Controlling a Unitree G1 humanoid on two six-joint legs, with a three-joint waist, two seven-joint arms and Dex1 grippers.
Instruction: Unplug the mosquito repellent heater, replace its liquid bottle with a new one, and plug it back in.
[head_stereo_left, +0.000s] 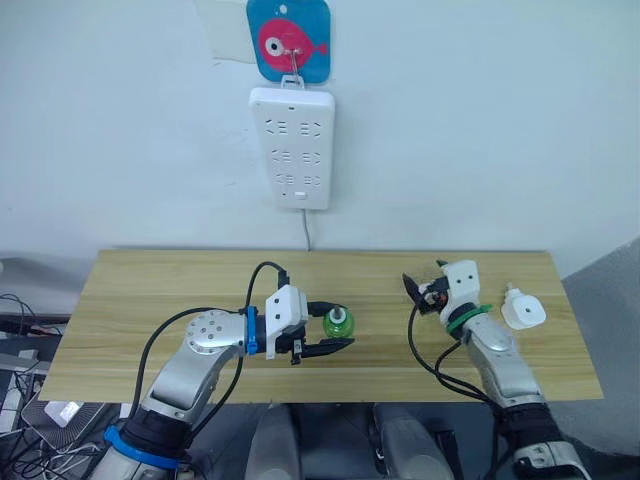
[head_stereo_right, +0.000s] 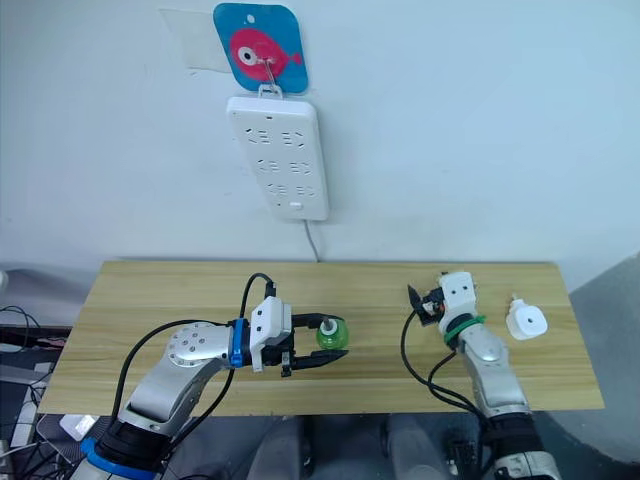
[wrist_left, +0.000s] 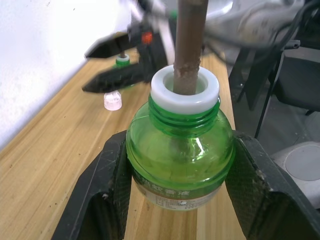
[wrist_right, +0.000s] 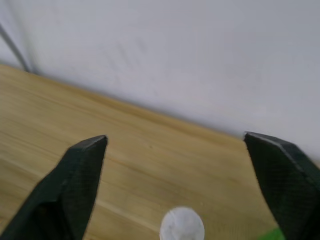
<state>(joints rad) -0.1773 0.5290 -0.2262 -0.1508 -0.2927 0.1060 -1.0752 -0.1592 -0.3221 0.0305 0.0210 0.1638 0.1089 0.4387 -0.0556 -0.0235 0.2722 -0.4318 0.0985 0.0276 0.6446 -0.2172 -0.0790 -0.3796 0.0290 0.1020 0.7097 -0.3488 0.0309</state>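
A white wall with a hanging power strip (head_stereo_left: 291, 148) is seen behind the wooden worktop (head_stereo_left: 150, 290). The mosquito repellent heater (head_stereo_left: 522, 311) lies unplugged near the right edge.

In the left wrist view, the left tool (wrist_left: 175, 192) is clamped on a capless green wick bottle (wrist_left: 181, 152); a loose white cap (wrist_left: 112, 100) lies beyond.

In the right wrist view, the right tool (wrist_right: 187, 172) is spread wide, empty.

Refitting and replugging are judged outstanding.

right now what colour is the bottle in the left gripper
Translucent green, with a white neck ring: the bottle, best in the left wrist view.
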